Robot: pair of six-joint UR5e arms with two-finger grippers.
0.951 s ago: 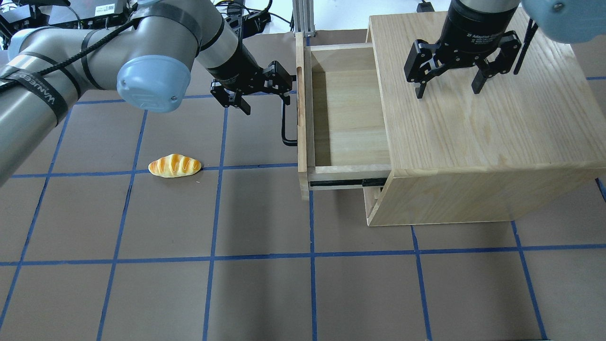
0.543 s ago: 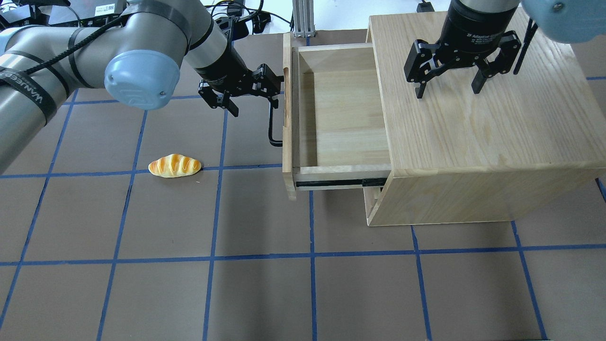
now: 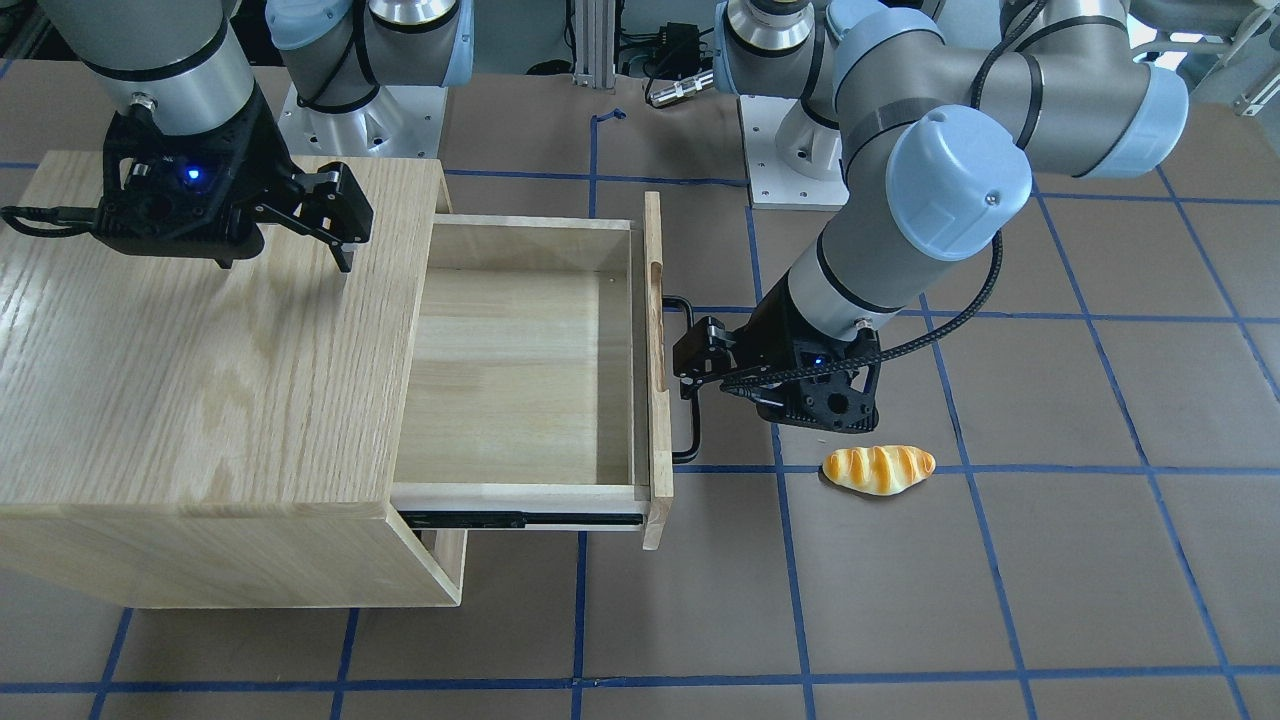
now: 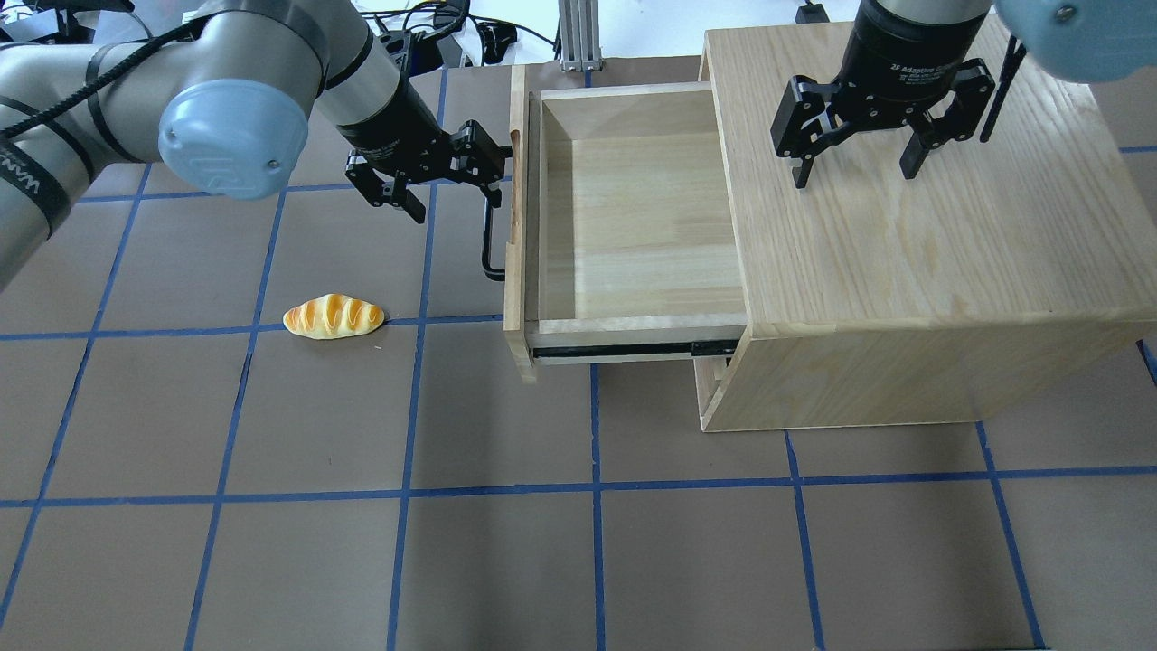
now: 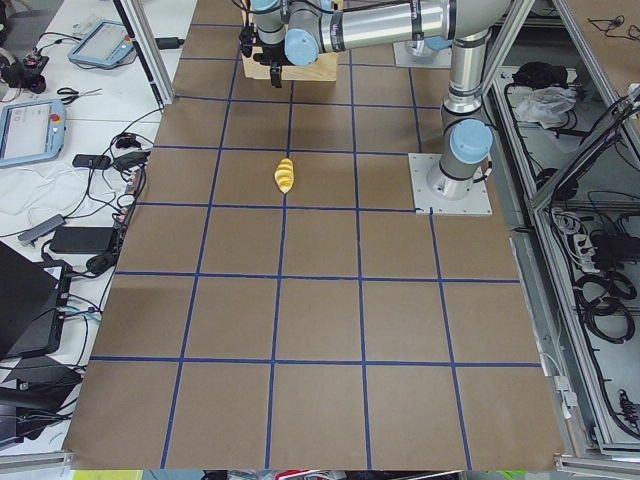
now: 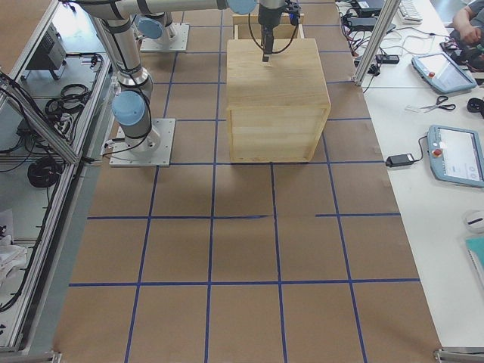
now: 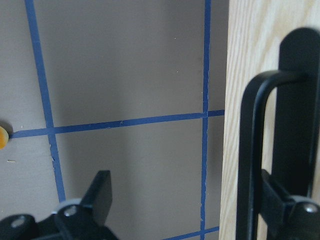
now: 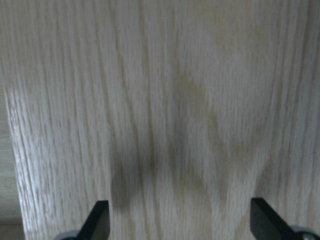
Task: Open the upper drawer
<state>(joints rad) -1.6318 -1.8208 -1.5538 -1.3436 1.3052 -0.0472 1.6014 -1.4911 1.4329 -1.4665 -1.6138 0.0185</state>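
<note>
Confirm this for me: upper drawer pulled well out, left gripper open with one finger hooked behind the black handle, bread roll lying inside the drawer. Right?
Not quite. The bread roll lies on the table, outside the upper drawer, which is empty; the overhead exterior view shows it. The rest holds: drawer well out, left gripper open, one finger hooked behind the black handle.

Matt light-wood upper drawer (image 4: 642, 208), black metal handle (image 4: 488, 242)
</note>
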